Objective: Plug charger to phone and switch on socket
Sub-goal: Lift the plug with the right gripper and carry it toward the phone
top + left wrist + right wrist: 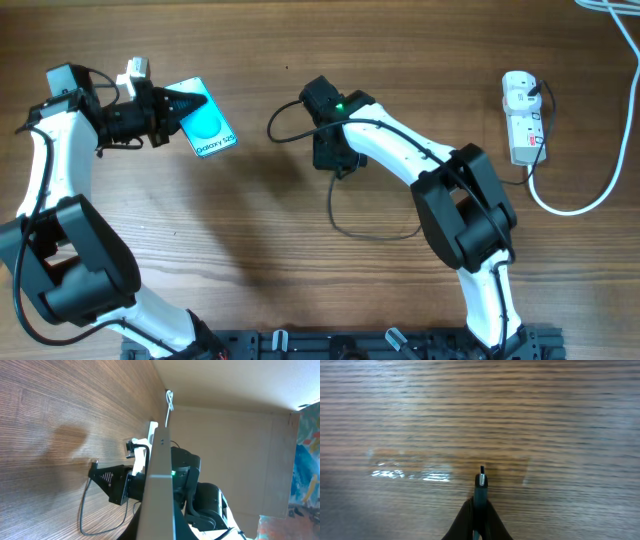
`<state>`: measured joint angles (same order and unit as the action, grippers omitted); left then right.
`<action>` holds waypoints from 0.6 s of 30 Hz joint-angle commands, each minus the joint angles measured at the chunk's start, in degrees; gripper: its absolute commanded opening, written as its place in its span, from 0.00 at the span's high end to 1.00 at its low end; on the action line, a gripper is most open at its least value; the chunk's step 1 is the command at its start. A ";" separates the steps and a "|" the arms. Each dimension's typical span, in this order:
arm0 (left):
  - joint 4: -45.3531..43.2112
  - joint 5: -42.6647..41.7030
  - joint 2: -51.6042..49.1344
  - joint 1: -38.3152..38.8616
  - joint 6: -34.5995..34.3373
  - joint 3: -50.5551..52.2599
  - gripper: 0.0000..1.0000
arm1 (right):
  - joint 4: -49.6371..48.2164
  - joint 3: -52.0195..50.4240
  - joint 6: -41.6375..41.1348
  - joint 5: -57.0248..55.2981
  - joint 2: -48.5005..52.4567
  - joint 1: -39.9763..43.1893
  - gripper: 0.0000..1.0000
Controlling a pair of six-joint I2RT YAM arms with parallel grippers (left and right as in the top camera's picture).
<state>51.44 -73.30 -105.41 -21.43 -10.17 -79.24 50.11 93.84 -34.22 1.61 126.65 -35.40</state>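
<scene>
Wooden desk (250, 235): your left end effector (190, 103) clamps the phone (212, 130) at far left; your right end effector (480, 504), pinching the charger (481, 480) plug, sits mid-desk, phone leftward, socket (522, 118) well apart rightward.

Brown wood-grain tabletop (250, 230) fills overhead view, grain running side to side. White glare patch (410, 476) on wood in right wrist view; soft dark shadow (65, 440) on wood in left wrist view. Beyond table edge: plain beige wall (230, 385), paler panel (240, 460) with straight seams. Blue, multicoloured patch (307, 460) at far right edge, too cropped to identify.
</scene>
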 commanded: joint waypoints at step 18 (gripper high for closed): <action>-0.22 -2.10 1.57 16.79 6.97 -0.61 0.96 | 17.14 -1.14 35.56 45.27 -40.85 17.99 0.96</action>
<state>51.64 -73.32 -105.41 -9.39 -6.42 -79.24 65.71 93.19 -4.93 41.28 90.98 -18.57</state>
